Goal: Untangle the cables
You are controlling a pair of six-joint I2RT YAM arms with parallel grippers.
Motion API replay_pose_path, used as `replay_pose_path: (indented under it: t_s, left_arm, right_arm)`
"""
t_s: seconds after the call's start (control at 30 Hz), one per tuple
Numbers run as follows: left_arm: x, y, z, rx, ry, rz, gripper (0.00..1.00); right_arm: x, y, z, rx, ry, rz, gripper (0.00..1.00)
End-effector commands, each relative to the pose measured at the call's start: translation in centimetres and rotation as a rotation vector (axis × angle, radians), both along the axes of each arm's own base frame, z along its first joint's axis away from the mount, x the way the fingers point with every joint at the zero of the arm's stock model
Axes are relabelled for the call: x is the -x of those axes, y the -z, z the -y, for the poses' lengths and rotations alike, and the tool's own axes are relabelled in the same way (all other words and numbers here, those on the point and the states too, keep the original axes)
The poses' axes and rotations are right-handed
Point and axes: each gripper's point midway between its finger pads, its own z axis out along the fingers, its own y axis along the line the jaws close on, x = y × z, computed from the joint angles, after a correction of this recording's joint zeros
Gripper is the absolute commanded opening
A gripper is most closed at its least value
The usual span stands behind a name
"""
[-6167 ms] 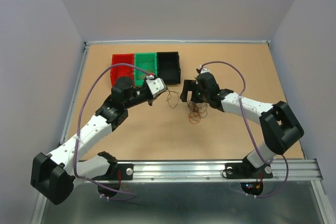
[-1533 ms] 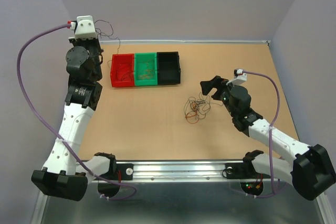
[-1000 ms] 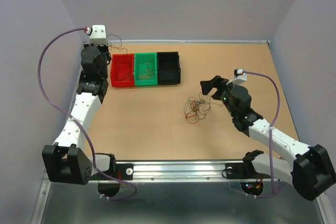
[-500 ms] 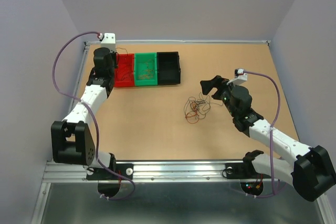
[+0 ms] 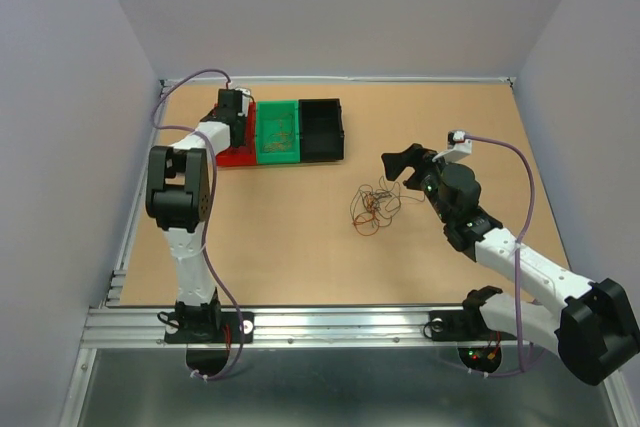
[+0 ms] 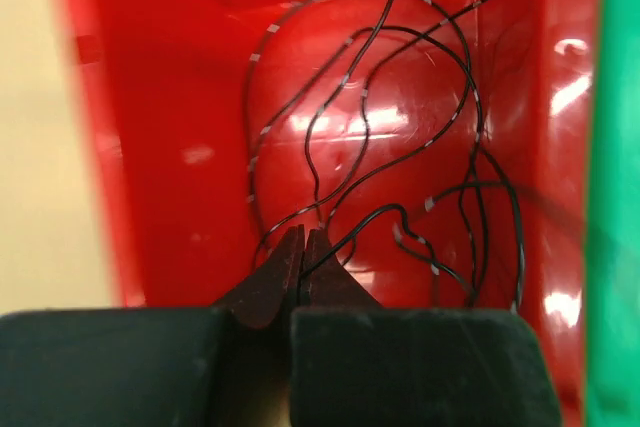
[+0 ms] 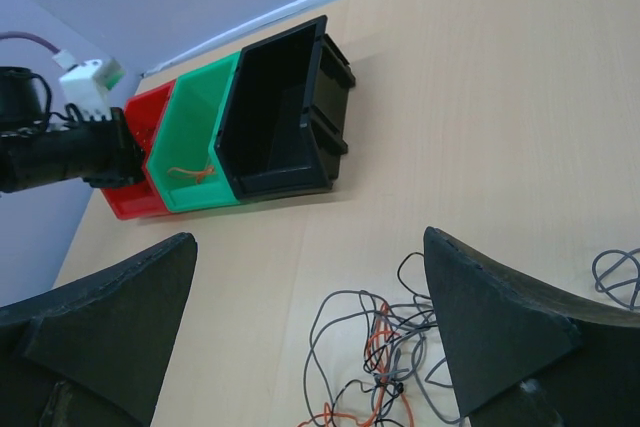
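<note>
You see the left arm (image 5: pixel 186 252) and the right arm (image 5: pixel 520 259) built from white links with bulky black joints. A lilac cable (image 5: pixel 522 182) runs in loose loops along each one; on the right arm it ends in a small white plug (image 5: pixel 457 136). The tool fingers (image 7: pixel 495 332) are matt black wedges. Below the black right base (image 5: pixel 478 307), small red and orange lights (image 5: pixel 479 355) glow.
</note>
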Motion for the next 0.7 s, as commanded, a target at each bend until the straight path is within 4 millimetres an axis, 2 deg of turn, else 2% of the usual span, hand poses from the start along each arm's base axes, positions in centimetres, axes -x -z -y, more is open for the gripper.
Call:
replay_pose_path:
  t_s: [0.0, 0.03, 0.13, 0.27, 0.33, 0.37, 0.4, 0.43, 0.47, 0.5, 0.53, 0.6, 0.67]
  left_arm:
    - [0.4, 1.3, 0.0, 0.045, -0.01, -0.092, 0.0]
    - [0.2, 1.4, -0.3, 0.061, -0.006, -0.096, 0.01]
    - [0.5, 2.1, 0.8, 0.125, 0.037, -0.133, 0.09]
    - [0.4, 2.5, 0.9, 0.152, 0.041, -0.147, 0.11]
    - [0.2, 1.3, 1.0, 0.191, 0.061, -0.117, 0.11]
    - [0.2, 0.8, 1.1, 0.212, 0.065, -0.089, 0.17]
    - [0.0, -1.9, 0.8, 0.219, 0.07, -0.022, 0.26]
    - [0.1, -2.9, 0.8, 0.225, 0.077, 0.011, 0.34]
    - [1.0, -2.9, 0.9, 0.229, 0.08, 0.019, 0.39]
    - [0.8, -5.6, 1.0, 0.236, 0.095, 0.097, 0.44]
    - [1.4, -5.7, 1.1, 0.239, 0.097, 0.104, 0.45]
    - [1.6, -7.3, 1.2, 0.246, 0.104, 0.141, 0.45]
    - [1.9, -7.4, 1.3, 0.248, 0.108, 0.144, 0.45]
  right_arm:
    - [0.2, -1.3, 0.1, -0.018, -0.003, 0.056, 1.0]
    - [0.2, -1.3, 0.0, -0.019, -0.006, 0.058, 1.0]
    - [0.3, -1.4, -0.1, -0.02, -0.009, 0.059, 1.0]
    - [0.2, -1.5, 0.0, -0.021, -0.007, 0.06, 1.0]
    - [0.3, -1.6, 0.0, -0.021, -0.009, 0.065, 1.0]
    - [0.3, -1.6, 0.0, -0.021, -0.007, 0.065, 1.0]
    - [0.3, -1.5, 0.0, -0.018, -0.007, 0.062, 1.0]
    - [0.3, -1.6, 0.0, -0.021, -0.009, 0.065, 1.0]
    - [0.3, -1.6, 0.0, -0.021, -0.007, 0.063, 1.0]
    - [0.3, -1.5, 0.0, -0.019, -0.007, 0.064, 1.0]
    - [0.3, -1.5, -0.1, -0.019, -0.012, 0.062, 1.0]
    - [0.3, -1.5, -0.1, -0.019, -0.012, 0.062, 1.0]
    - [0.3, -1.5, -0.1, -0.019, -0.013, 0.061, 1.0]
